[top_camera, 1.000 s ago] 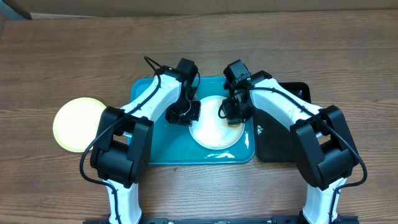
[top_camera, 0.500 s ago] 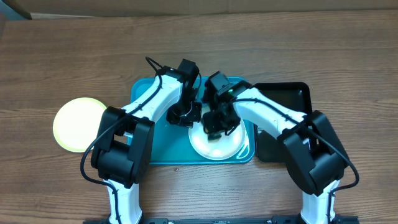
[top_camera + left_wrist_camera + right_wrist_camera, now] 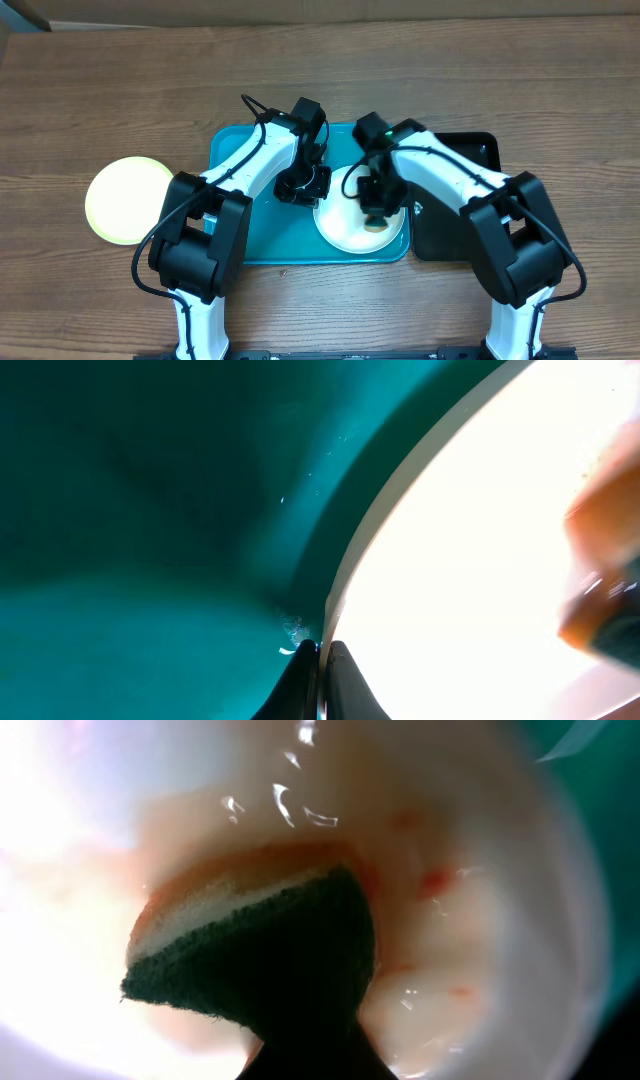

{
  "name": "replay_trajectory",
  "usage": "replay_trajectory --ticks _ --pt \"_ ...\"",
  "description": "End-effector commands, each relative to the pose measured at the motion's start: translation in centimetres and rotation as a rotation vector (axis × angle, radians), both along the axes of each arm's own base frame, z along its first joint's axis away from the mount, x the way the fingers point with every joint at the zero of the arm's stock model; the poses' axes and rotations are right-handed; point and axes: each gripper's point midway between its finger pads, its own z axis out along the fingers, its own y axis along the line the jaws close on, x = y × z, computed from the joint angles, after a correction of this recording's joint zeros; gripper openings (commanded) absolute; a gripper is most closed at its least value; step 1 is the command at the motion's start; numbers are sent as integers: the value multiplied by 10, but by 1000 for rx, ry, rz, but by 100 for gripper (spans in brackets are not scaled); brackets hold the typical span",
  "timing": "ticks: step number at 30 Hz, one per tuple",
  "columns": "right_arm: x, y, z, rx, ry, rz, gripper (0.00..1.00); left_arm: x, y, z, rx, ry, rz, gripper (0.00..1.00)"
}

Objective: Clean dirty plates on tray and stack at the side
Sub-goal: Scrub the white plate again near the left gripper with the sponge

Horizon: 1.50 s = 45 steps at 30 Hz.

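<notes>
A white plate (image 3: 345,228) lies on the right half of the turquoise tray (image 3: 260,232). My left gripper (image 3: 306,186) is shut on the plate's left rim; in the left wrist view its fingers (image 3: 321,657) pinch the rim of the plate (image 3: 470,560) above the tray floor (image 3: 150,510). My right gripper (image 3: 378,205) is shut on a sponge (image 3: 377,222) and presses it on the plate's right part. In the right wrist view the sponge (image 3: 250,945), dark green with an orange layer, sits on the plate (image 3: 460,980), which has orange-red smears. A pale yellow-green plate (image 3: 127,200) lies on the table at the left. No other white plate shows.
A narrow black tray (image 3: 452,228) lies against the turquoise tray's right side, partly under my right arm. The wooden table (image 3: 120,90) surrounds both trays. Both arms reach in from the front edge and meet over the tray's middle.
My right gripper has swept the sponge across the plate, first to the plate's left, now to its right part. The plate has shifted slightly. My left gripper has stayed on the rim.
</notes>
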Motion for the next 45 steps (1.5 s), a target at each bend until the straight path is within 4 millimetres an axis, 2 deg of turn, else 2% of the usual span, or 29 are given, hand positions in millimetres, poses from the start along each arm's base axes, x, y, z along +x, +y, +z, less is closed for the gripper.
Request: replay_trajectory --ticks 1,5,8,11,12,17,22,26,29,30,33,37,45 --pt "15 -41 -12 -131 -29 -100 4 3 10 -4 40 -5 2 4" --pt "30 -50 -13 -113 -64 -144 4 3 10 -5 40 -5 1 4" --pt "44 -47 -14 -74 -110 -139 4 3 10 -4 40 -5 2 4" --pt "56 -23 -12 47 -158 -50 5 3 10 -4 40 -5 2 4" --pt "62 -6 -10 120 -188 -2 9 3 10 -4 40 -5 1 4" --pt "70 25 -4 217 -246 49 11 2 8 -4 40 -5 -5 4" --pt "62 48 -1 275 -241 96 11 1 4 -5 37 -11 -17 4" --pt "44 69 1 313 -214 175 11 0 2 -5 38 -12 -24 4" --pt "28 75 -1 303 -182 234 11 0 2 -5 38 -10 -24 4" --pt "16 76 -2 289 -151 260 11 0 2 -5 39 -9 -24 4" --pt "6 76 -3 279 -116 266 11 0 2 -5 38 -9 -24 4" --pt "3 79 -1 304 -102 266 11 -2 -2 -4 15 -1 -24 4" --pt "11 85 0 326 -138 270 17 -7 -14 -2 -32 10 -56 4"
